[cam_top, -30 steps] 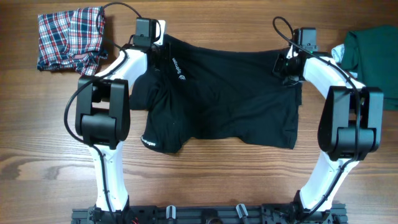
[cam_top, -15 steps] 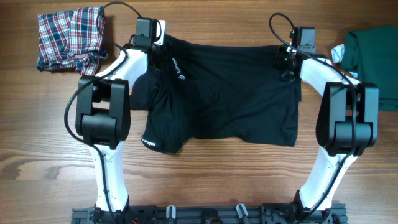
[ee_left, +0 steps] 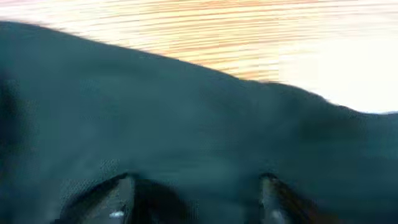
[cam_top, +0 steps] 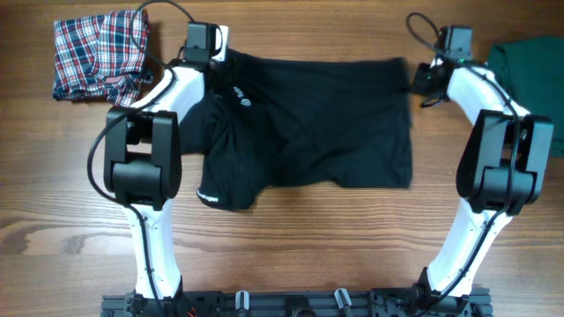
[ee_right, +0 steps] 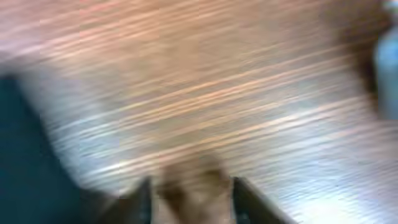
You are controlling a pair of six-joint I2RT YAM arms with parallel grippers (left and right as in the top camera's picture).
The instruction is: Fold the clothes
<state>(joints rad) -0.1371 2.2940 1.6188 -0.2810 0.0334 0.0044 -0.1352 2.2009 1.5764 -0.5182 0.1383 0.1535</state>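
The black shirt (cam_top: 317,123) lies folded across the middle of the table, with small white logos near its left side. My left gripper (cam_top: 222,70) is at its top left corner. In the left wrist view this gripper (ee_left: 196,196) is open, with black cloth (ee_left: 186,112) spread under the fingers. My right gripper (cam_top: 425,85) is just off the shirt's top right corner. In the blurred right wrist view it (ee_right: 193,193) is open over bare wood, the black cloth (ee_right: 25,162) to its left. The plaid garment (cam_top: 99,53) and the green one (cam_top: 533,79) lie apart from it.
The plaid garment sits folded at the table's far left corner, the dark green one at the right edge. Both arms (cam_top: 145,158) (cam_top: 507,158) stand on either side of the shirt. Bare wood (cam_top: 308,246) lies in front of it.
Both grippers have opened and let go of the shirt's far edge. The right gripper has moved right, off the cloth. The shirt now lies flatter, and its right edge has moved inward.
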